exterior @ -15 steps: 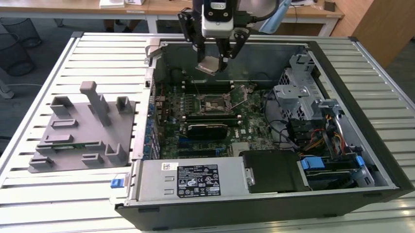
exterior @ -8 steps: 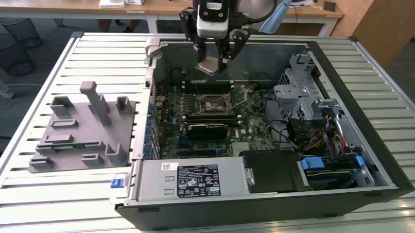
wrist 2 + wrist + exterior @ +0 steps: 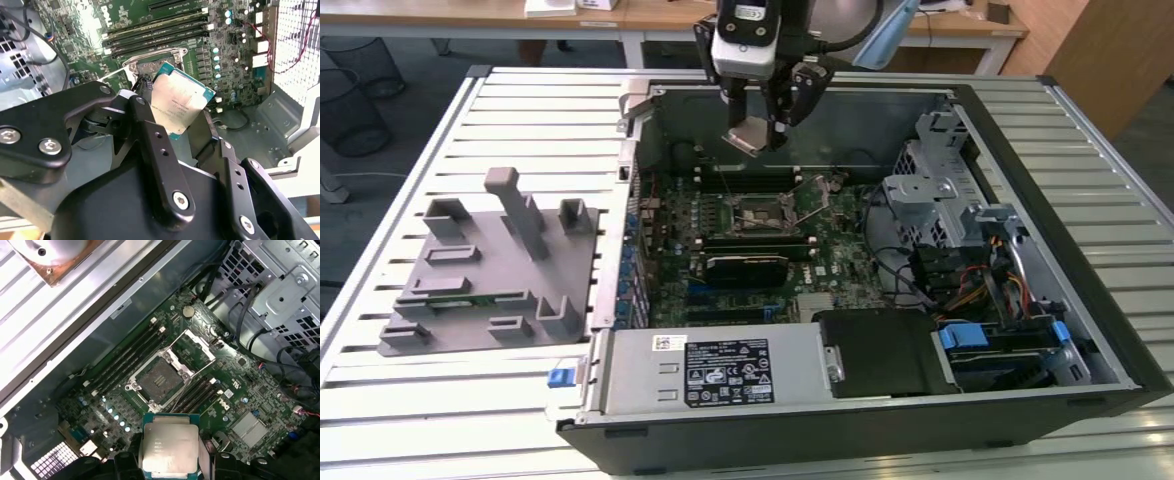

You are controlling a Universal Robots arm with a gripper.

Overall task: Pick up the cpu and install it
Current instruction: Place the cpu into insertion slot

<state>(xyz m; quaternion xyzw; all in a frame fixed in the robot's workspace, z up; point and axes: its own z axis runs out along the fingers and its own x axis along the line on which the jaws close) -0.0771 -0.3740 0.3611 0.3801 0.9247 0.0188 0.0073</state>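
Pincer [image 3: 175,124] is closed on the cpu [image 3: 181,102], pinching two opposite edges, and the chip hangs in the air over the open computer case [image 3: 1014,200]. Further down we see the socket [image 3: 159,381] with its frame flipped up and nothing in it. Our worry is that the chip looks a bit tilted, so a crooked or off-centre landing could bend the pins. Underneath it all is the slatted worktop [image 3: 400,180].

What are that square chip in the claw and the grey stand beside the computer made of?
The cpu: metal top, judging by its silver-grey sheen; the thin greenish rim looks like circuit board. The stand: probably matte plastic, dull uniform grey.
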